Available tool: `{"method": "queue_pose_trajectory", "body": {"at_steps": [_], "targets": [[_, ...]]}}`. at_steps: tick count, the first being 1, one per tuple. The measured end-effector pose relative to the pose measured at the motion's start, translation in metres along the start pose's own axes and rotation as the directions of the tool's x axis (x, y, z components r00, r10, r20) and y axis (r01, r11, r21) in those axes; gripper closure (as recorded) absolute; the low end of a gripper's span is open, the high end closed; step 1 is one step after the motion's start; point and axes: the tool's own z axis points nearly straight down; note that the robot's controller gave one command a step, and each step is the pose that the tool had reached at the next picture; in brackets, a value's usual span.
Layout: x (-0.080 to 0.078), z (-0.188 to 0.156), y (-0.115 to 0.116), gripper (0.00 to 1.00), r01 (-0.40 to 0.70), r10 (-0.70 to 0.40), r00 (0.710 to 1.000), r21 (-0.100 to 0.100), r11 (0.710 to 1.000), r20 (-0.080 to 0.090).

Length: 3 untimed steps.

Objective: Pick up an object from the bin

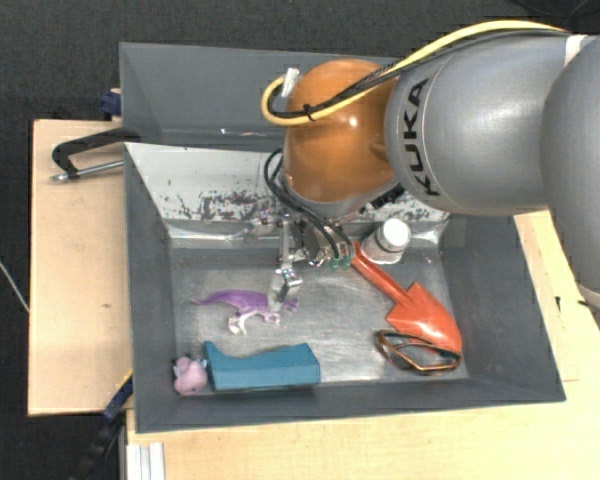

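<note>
Grey arm [500, 108] reaches down into the bin [148, 298], its tool [285, 286] low over the right end of a purple toy dinosaur [238, 301] mid-floor; whether it is open or gripping, I cannot tell.

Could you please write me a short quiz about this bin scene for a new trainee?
1. What colour is the small toy at the teal block's left end, as viewed?
2. True or false: the brown loop lies right beside the orange arrow-shaped piece.
3. The gripper hangs nearest to: A) teal block, B) purple toy lizard, C) brown loop.
Key: 1 pink; 2 true; 3 B.
</note>
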Motion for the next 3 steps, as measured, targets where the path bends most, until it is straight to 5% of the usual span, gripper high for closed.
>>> {"method": "queue_pose_trajectory", "body": {"at_steps": [1,2,3], "targets": [[0.005,0.016,-0.008,0.0,0.065,-0.065,0.998,0.0,0.998,0.001],[-0.004,0.071,-0.006,0.0,0.064,-0.064,0.998,0.0,0.998,0.008],[-0.007,0.087,-0.001,1.0,0.12,-0.12,0.993,0.002,0.993,0.013]]}}
